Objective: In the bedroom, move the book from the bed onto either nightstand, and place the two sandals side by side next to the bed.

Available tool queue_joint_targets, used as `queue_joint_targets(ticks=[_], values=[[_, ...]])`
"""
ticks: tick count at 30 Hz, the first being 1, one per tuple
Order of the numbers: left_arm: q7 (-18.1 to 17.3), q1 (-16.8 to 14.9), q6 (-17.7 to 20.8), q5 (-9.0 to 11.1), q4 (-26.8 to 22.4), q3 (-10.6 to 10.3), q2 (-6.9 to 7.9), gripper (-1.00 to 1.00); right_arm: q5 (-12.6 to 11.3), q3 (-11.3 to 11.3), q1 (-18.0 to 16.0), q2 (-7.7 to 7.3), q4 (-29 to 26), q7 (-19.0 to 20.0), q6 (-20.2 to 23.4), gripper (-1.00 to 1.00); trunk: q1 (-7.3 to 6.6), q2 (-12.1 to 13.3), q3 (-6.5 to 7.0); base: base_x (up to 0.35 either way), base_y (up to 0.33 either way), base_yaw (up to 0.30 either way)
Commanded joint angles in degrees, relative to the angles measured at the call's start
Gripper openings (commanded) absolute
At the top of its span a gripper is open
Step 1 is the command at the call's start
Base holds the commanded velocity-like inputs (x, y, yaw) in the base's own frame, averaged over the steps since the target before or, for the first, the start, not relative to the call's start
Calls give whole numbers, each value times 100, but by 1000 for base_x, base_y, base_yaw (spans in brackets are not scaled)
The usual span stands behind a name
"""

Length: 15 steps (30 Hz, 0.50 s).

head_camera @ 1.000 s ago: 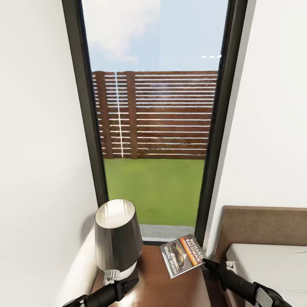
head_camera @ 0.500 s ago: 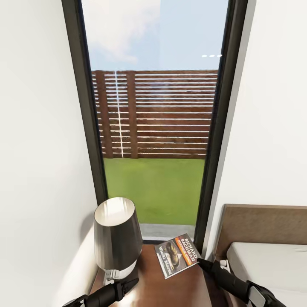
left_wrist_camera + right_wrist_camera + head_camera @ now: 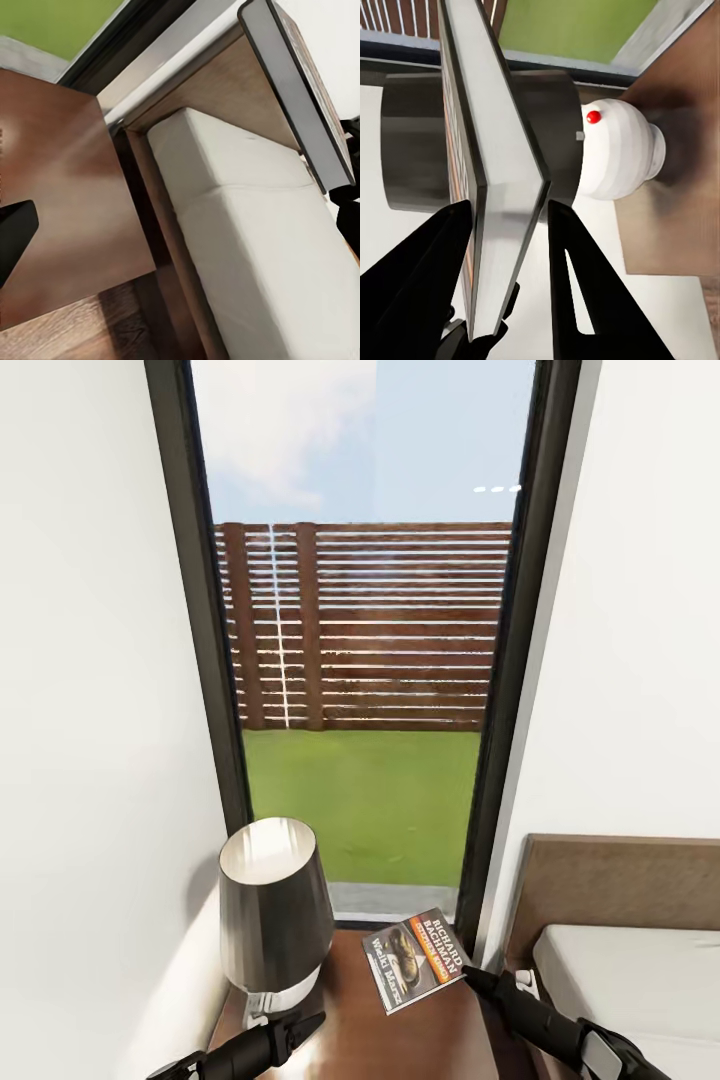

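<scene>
Above the nightstand (image 3: 400, 1040), beside lamp (image 3: 275, 905): right claw (image 3: 468, 977) grips paperback (image 3: 415, 958); left claw (image 3: 310, 1022) state unclear

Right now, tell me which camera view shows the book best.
The head view: the book shows its whole cover, lettering and orange band, above the nightstand, at the right tool. The right wrist view shows it edge-on, its pages between the tool's fingers. The left wrist view shows its page edge against the headboard.
</scene>
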Motion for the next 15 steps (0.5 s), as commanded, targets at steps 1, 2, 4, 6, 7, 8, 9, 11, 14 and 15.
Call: queue_joint_targets(ticks=[1, 2, 4, 6, 7, 8, 9, 11, 14, 15], values=[[-15, -5, -22, -19, 4, 19, 0, 100, -64, 19, -3, -2, 3, -3, 48, -100, 23, -46, -26, 0, 0, 0], [-15, -5, -22, -19, 4, 19, 0, 100, -64, 19, -3, -2, 2, -3, 45, -100, 45, -87, -44, 0, 0, 0], [-15, -5, -26, -19, 4, 19, 0, 100, -64, 19, -3, -2, 2, -3, 44, -100, 89, -167, -80, 0, 0, 0], [-15, -5, -25, -19, 4, 19, 0, 100, -64, 19, -3, -2, 4, -3, 42, -100, 133, -247, -116, 0, 0, 0], [-15, -5, -26, -19, 4, 19, 0, 100, -64, 19, -3, -2, 2, -3, 42, -100, 155, -287, -134, 0, 0, 0], [-15, -5, -24, -19, 4, 19, 0, 100, -64, 19, -3, -2, 3, -3, 42, -100, 177, -327, -151, 0, 0, 0], [-15, -5, -24, -19, 4, 19, 0, 100, -64, 19, -3, -2, 4, -3, 42, -100, 199, -367, -169, 0, 0, 0], [-15, -5, -24, -17, 4, 19, 0, 100, -64, 19, -3, -2, 4, -3, 42, -100, 243, -447, -205, 0, 0, 0], [-15, -5, -23, -13, 4, 19, 0, 100, -64, 19, -4, -2, 5, -3, 42, -100, 308, -568, -259, 0, 0, 0], [-15, -5, -22, -11, 4, 19, 0, 100, -64, 19, -3, -2, 2, -3, 42, -100, 330, -608, -277, 0, 0, 0]])
